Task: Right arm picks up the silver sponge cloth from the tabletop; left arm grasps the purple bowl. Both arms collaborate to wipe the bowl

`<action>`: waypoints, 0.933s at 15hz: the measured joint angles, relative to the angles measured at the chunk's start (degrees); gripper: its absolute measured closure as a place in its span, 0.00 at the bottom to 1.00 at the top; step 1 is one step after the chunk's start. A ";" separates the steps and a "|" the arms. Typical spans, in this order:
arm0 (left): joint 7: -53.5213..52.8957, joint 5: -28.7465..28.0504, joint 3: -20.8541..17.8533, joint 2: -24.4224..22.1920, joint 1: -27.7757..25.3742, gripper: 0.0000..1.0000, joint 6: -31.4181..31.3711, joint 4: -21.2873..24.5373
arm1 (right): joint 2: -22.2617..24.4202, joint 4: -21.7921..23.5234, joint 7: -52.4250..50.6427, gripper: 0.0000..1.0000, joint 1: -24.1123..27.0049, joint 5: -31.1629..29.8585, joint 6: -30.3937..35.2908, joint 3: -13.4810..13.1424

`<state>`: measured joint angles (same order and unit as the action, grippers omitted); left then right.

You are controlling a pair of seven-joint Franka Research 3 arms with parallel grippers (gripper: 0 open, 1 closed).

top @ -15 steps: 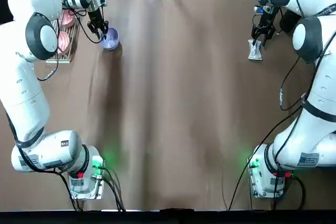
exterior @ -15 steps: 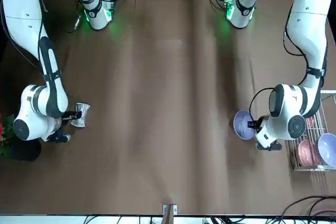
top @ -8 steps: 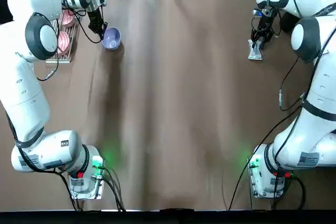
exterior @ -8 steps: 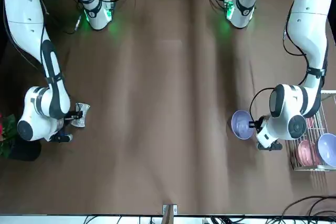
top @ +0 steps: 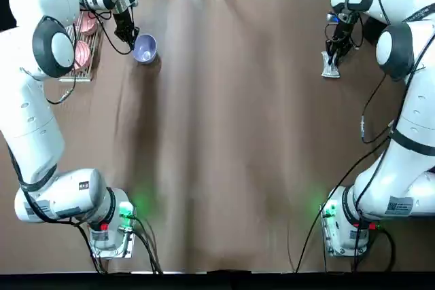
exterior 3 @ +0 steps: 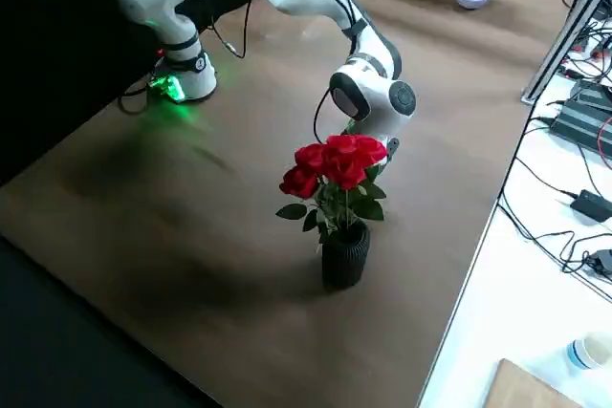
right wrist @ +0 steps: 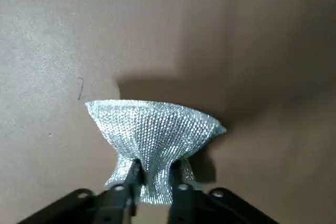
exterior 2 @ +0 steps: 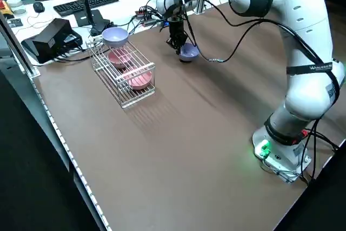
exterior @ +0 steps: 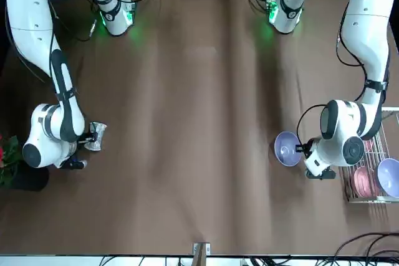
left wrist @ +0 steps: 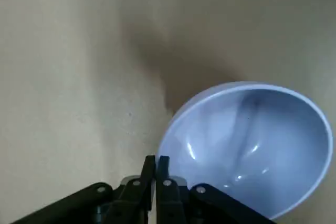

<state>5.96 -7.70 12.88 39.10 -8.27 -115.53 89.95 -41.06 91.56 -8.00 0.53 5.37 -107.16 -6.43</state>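
The purple bowl [top: 145,49] is at the far left of the tabletop [top: 231,134], beside the wire rack. My left gripper [top: 129,35] is shut on its rim; in the left wrist view the fingers [left wrist: 148,167] pinch the edge of the bowl [left wrist: 247,135], whose shadow falls apart from it. The silver sponge cloth [top: 330,67] is at the far right, with my right gripper [top: 332,52] open around its narrow waist. In the right wrist view the cloth [right wrist: 155,124] fans out beyond the gripper [right wrist: 156,177], a dark shadow behind it. The front view shows the bowl [exterior: 287,148] and the cloth [exterior: 95,136].
A wire rack [top: 85,39] with pink bowls and another lavender bowl [exterior: 388,175] stands just left of the purple bowl. A dark vase of red roses [exterior 3: 339,198] stands close to the right arm's wrist near the table's edge. The wide brown middle lies between both arms.
The left gripper has shifted the bowl a little towards the table's middle. The right arm's wrist has moved slightly, bringing the gripper further onto the cloth, which has stayed at about the same spot.
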 joint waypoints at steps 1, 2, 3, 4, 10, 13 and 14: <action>0.16 0.23 0.30 -0.23 0.00 0.96 -0.19 -0.24 | 0.00 0.00 0.00 0.77 0.00 0.00 0.00 0.00; 0.30 0.94 0.75 -0.66 0.01 0.96 -0.28 -0.48 | 0.00 0.00 0.00 0.79 0.00 0.00 0.00 0.00; 0.39 1.81 1.37 -1.31 0.02 0.96 -0.29 -0.67 | 0.00 0.00 0.00 0.87 0.00 0.00 0.00 0.00; 0.45 2.66 2.07 -2.06 0.02 0.96 -0.28 -0.70 | 0.00 0.00 0.00 0.95 0.00 0.00 0.00 0.00; 4.50 4.88 9.73 -4.44 0.42 0.96 -0.14 -0.66 | 0.05 -1.53 0.00 0.98 -0.49 0.00 0.39 0.23; 11.52 4.96 15.12 -4.26 1.84 0.96 -0.14 -0.18 | 0.27 -4.92 0.00 0.98 -1.01 0.02 4.87 0.46; 15.30 4.95 16.38 -4.12 3.03 0.96 -0.15 0.02 | 0.40 -6.37 0.00 0.98 -1.46 0.03 6.37 0.51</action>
<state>21.26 -2.76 29.26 34.98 -5.24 -115.68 89.98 -40.67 85.20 -8.00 -0.93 5.40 -100.79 -5.92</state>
